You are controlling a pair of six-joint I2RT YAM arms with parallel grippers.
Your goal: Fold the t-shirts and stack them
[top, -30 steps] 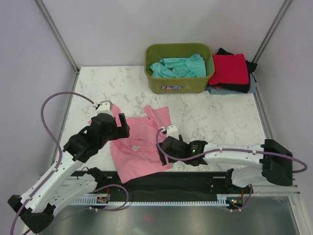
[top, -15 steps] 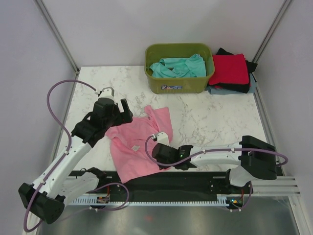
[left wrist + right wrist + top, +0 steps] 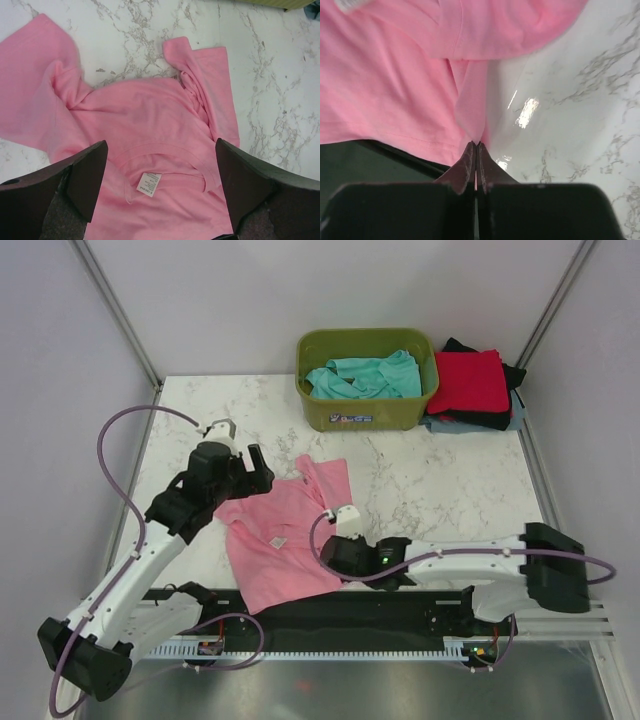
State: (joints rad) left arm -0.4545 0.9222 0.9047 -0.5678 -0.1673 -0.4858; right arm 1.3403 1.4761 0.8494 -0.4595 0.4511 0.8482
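Pinch confirmed on the right gripper (image 3: 476, 145): its fingers are pressed flat together on a thin fold at the near-right edge of the big pink cotton t-shirt (image 3: 285, 540), right where the fabric meets the dark strip along the table's front edge (image 3: 400, 615). A second ago that arm sat in about the same spot with its fingers open, so it's just closed and grabbed on. Meanwhile the left gripper (image 3: 160, 145) has moved away toward the far side, fingers spread wide with nothing in them, hovering over the shirt's far-left edge, beyond its little white sewn-in label (image 3: 148, 182). My read is it's set up to drag or flatten the shirt before folding, because it's nowhere near flat: one sleeve bunched into a ridge, soft wrinkles everywhere, matte knit on the glossy white marble-look tabletop (image 3: 440, 490). Further back, a crumpled teal t-shirt (image 3: 365, 375) fills the olive-green plastic tub (image 3: 365, 412), and beside it sits a neat folded stack, red t-shirt (image 3: 468, 380) on top, black and grey-blue ones peeking out below
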